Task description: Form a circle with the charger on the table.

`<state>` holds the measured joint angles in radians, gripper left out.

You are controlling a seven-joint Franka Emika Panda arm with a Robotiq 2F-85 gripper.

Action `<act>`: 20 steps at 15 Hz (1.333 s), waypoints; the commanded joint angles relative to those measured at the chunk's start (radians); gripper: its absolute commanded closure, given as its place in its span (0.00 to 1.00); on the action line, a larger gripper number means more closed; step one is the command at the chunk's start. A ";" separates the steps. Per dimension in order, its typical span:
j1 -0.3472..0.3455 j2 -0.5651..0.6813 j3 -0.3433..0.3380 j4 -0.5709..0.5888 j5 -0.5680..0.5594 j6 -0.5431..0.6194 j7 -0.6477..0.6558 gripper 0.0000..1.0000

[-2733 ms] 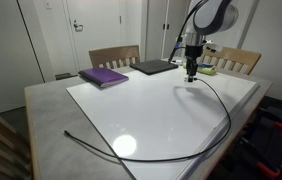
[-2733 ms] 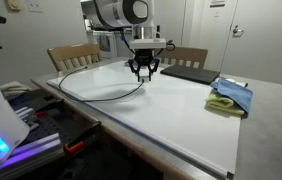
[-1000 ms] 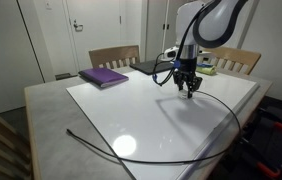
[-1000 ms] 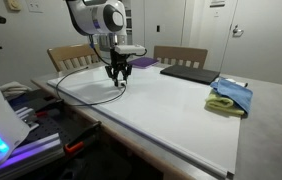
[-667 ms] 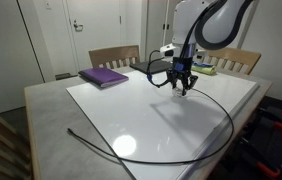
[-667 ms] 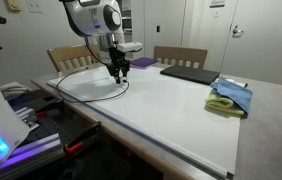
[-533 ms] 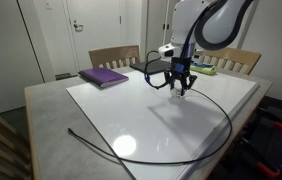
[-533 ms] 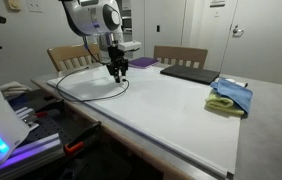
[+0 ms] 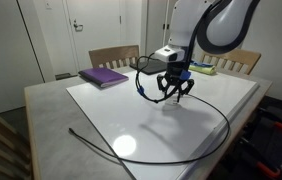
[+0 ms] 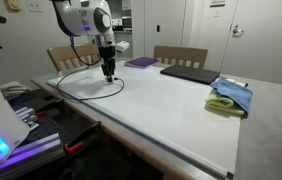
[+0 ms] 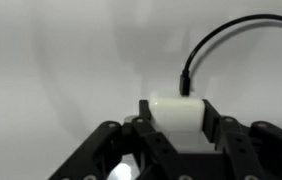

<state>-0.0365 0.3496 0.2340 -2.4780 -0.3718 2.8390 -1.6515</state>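
Note:
The charger is a long thin black cable (image 9: 221, 125) that curves over the glossy white centre panel of the table (image 9: 101, 105); it also shows in an exterior view (image 10: 81, 97). Its white plug block (image 11: 174, 111) sits between my fingers in the wrist view, with the cable leaving it upward. My gripper (image 9: 173, 97) is shut on the plug block and holds it just above the panel near the middle back. In an exterior view my gripper (image 10: 108, 73) is over the table's far end. The cable's free end (image 9: 69, 131) lies on the grey rim.
A purple book (image 9: 103, 76) and a flat dark laptop (image 9: 153, 67) lie at the back. A blue and yellow cloth (image 10: 229, 96) lies near the laptop (image 10: 186, 72). Wooden chairs (image 9: 113, 56) stand behind the table.
My gripper has carried the plug block along the table toward the purple book, dragging the cable so its loop bends further round. The grip has stayed shut.

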 commanded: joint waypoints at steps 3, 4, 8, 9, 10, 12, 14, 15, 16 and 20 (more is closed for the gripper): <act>-0.058 0.007 0.089 -0.059 0.102 0.035 -0.268 0.74; -0.053 0.004 0.084 -0.061 0.109 0.028 -0.285 0.74; -0.029 -0.011 0.059 -0.052 0.113 0.019 -0.293 0.09; -0.027 -0.011 0.059 -0.048 0.116 0.014 -0.289 0.03; -0.022 -0.013 0.057 -0.045 0.117 0.011 -0.280 0.00; -0.001 -0.024 0.044 -0.033 0.120 -0.013 -0.241 0.00; 0.047 -0.050 0.002 -0.014 0.120 -0.056 -0.120 0.00; 0.073 -0.057 -0.025 -0.004 0.114 -0.069 -0.041 0.00; 0.089 -0.065 -0.041 0.006 0.108 -0.084 0.020 0.00; 0.154 -0.076 -0.091 0.049 0.085 -0.177 0.297 0.00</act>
<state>0.0716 0.2896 0.1773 -2.4564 -0.2765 2.7363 -1.5094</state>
